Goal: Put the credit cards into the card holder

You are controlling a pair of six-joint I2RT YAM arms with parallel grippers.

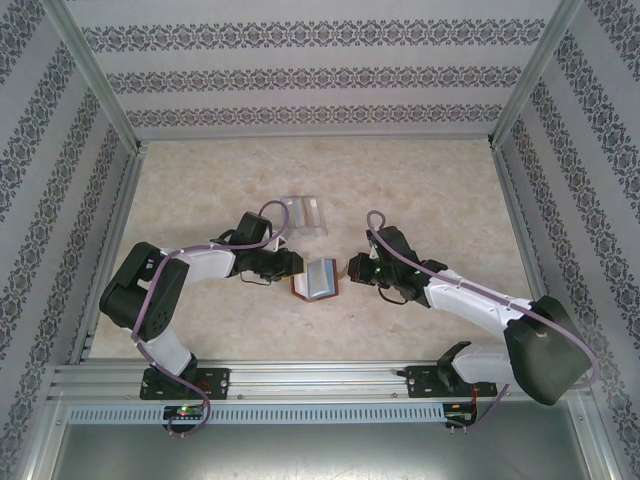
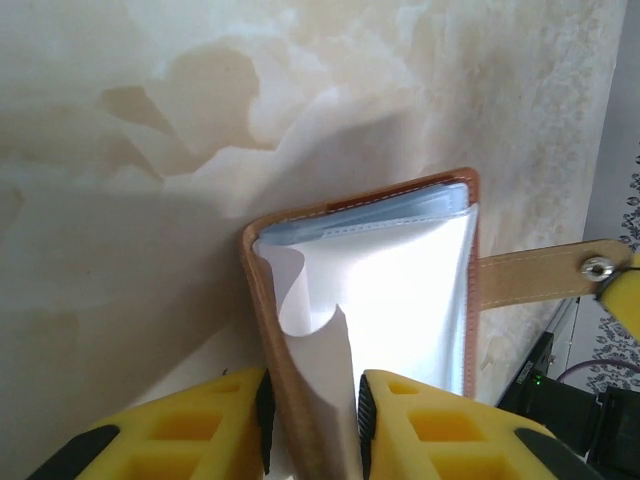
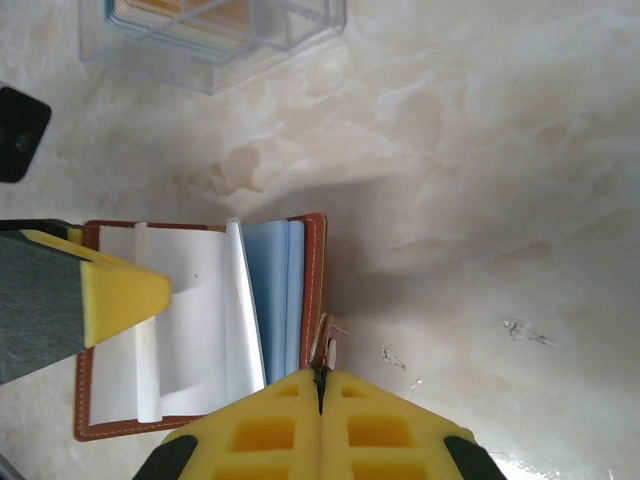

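One clear plastic case (image 1: 305, 213) sits on the tabletop (image 1: 430, 200) at 12 o'clock from the card holder (image 1: 317, 277), near it but apart. Through its wall, in the right wrist view, orange credit cards (image 3: 190, 12) show inside. The card holder lies open at mid-tabletop with its brown cover underneath and its white and pale blue sleeves fanned upward. A loose white sleeve (image 2: 310, 310) curls over across the pages, just beside the left tool's pads. The left tool (image 1: 292, 267) sits at 9 o'clock of the holder, its fingers narrowly parted and astride the cover edge together with that sleeve, not clenched on them. The right tool (image 1: 351, 272) stands at 3 o'clock with its fingers pressed fully together, pinching the end of the clasp tab (image 3: 325, 345), which runs out straight from the cover's edge to the fingertips
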